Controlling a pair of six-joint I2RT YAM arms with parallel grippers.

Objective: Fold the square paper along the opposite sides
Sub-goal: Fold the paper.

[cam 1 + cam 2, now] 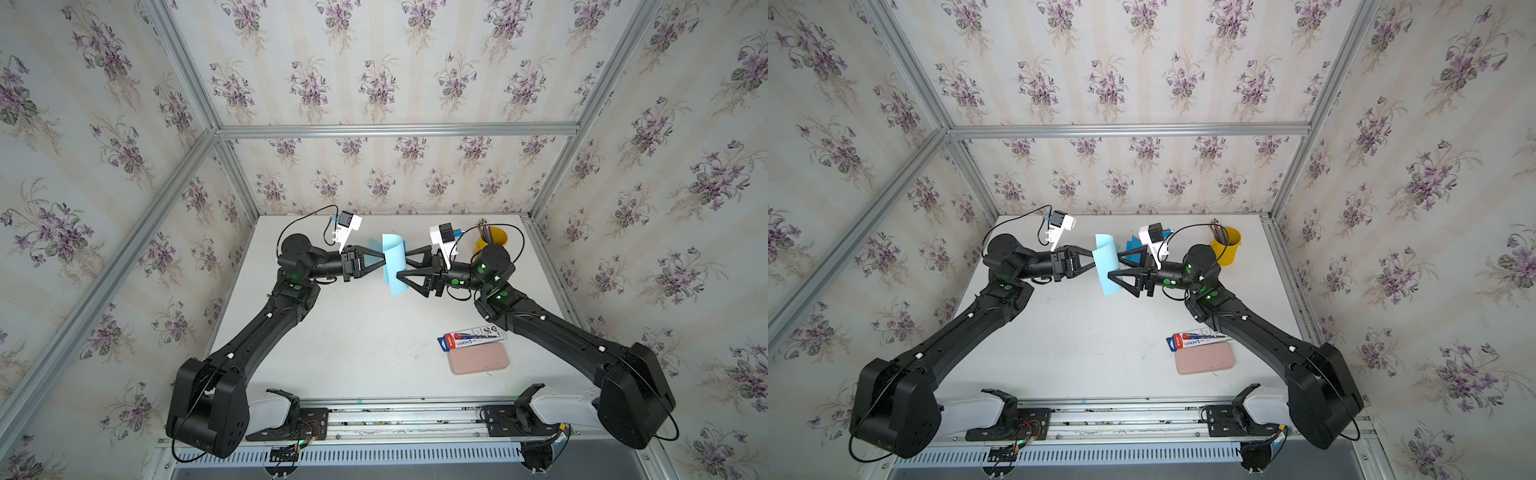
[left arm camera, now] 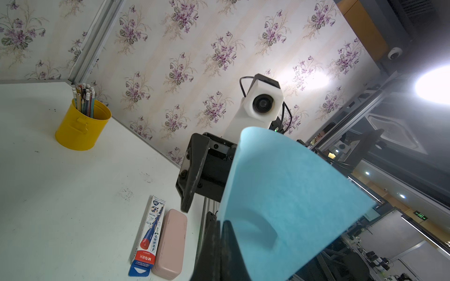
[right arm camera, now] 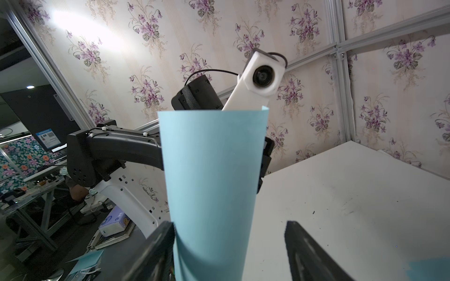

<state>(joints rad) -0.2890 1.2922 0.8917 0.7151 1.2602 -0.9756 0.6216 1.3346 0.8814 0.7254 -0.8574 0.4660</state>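
The blue square paper (image 1: pixel 395 253) is hanging curled above the tabletop (image 1: pixel 353 332), directly between both arms. The left tool (image 1: pixel 383 261) is pinching one side tight. The right tool (image 1: pixel 402 266), jaws spread, is straddling the opposite side.

The white bench (image 1: pixel 365 340) carries a yellow tin of pencils (image 1: pixel 496 239) at its far right corner. Toward the near right, a blue-and-red pencil pack (image 1: pixel 471 336) lies touching a pink case (image 1: pixel 478 358), the pack on the far side. Dark scuffs mark the surface.
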